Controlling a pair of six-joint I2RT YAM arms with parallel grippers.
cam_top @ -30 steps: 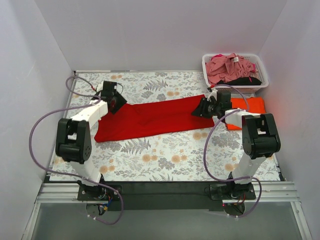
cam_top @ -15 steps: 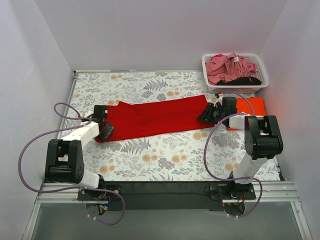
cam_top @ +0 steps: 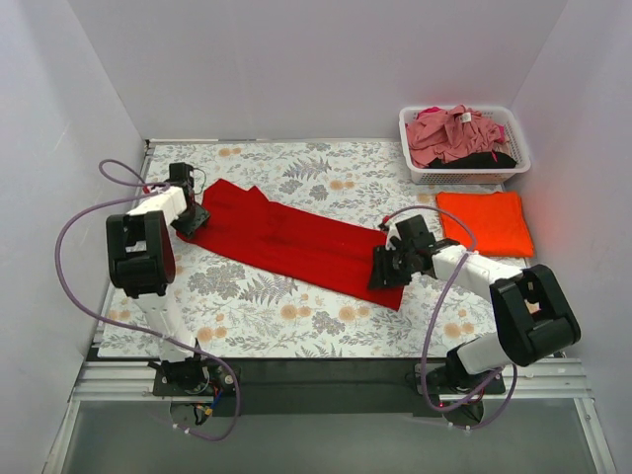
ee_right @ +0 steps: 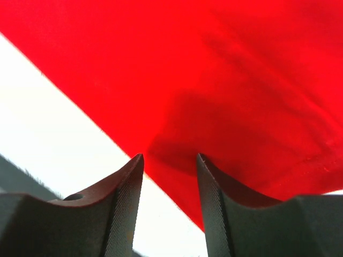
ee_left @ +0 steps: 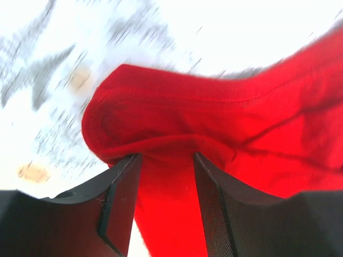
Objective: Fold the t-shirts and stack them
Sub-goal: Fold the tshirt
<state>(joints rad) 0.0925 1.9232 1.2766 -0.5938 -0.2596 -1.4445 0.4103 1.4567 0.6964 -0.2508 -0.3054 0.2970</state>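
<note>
The red t-shirt [cam_top: 286,242] has swung from lying nearly straight across the worktop [cam_top: 296,316] to a diagonal. The left fingers [ee_left: 120,203] have taken its end toward the back. The right fingers [ee_right: 118,214], apparently pressing on the cloth, have drawn the other end nearer, away from the orange t-shirt [cam_top: 484,219].

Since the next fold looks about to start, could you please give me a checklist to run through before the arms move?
1. Grip of left claw on the red t-shirt, far-left end: none, fingers apart on the cloth.
2. Grip of right claw on its near-right end: none, though creases run to the gap.
3. Shirt stretched as one long strip between the claws: ok.
4. Folded orange t-shirt apart from the red one: ok.
5. All layers between the fingers of each claw: cannot tell.
</note>
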